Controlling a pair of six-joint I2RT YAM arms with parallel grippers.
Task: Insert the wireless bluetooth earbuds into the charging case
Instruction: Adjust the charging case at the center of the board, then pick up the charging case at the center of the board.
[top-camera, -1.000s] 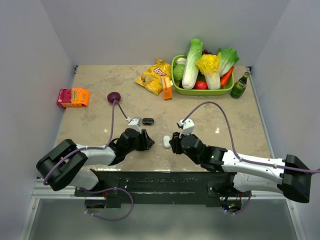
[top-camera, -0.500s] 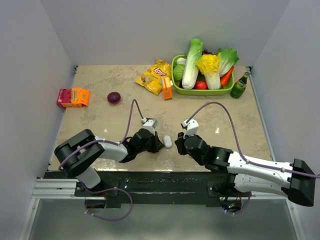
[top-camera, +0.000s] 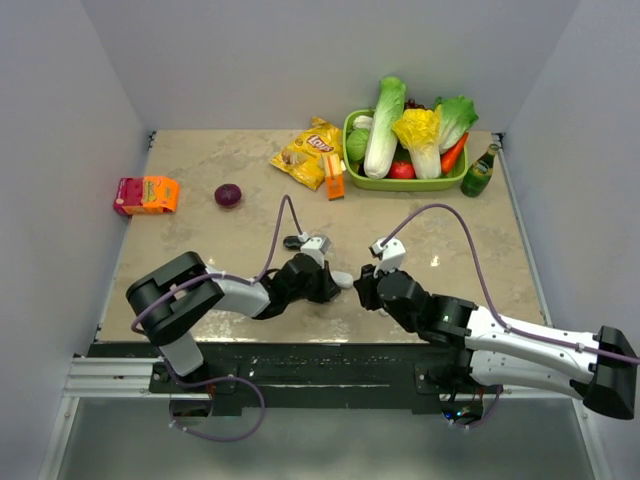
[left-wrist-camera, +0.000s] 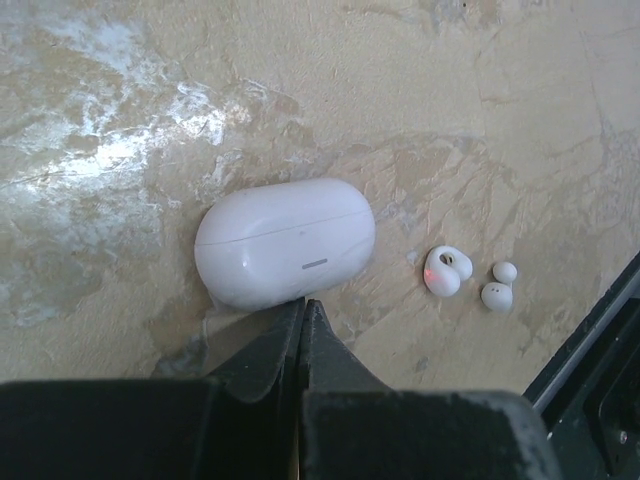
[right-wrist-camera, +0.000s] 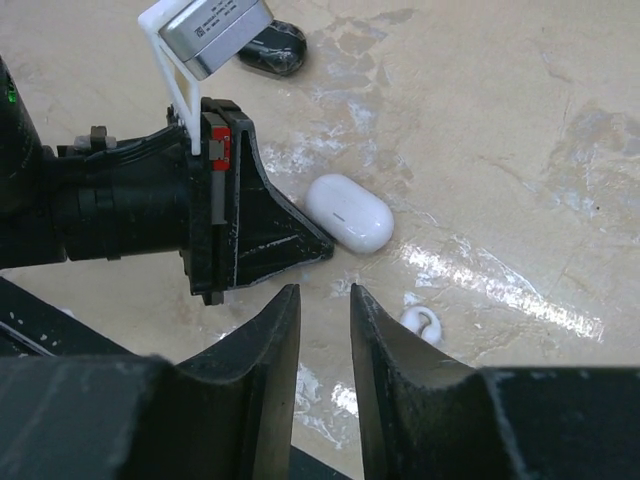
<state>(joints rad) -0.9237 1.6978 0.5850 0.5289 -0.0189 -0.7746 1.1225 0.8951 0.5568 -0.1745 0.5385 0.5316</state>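
Black fingers of the left gripper are pressed together on nothing, their tips against the white case at 12 o'clock. Its long axis runs 9-to-3. The white buds lie loose at 2 o'clock, near the dark rail. The right gripper, narrowly parted and empty, looks nearer them.

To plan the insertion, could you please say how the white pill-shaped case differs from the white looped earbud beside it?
Size: the white pill-shaped plastic case is far larger than the white looped earbud. Shape: the case is a smooth closed pill; the earbud has a hole. Place: the case lies at the tip of the shut left pincer; the earbud lies apart. Both are white and rest on the marbled table.
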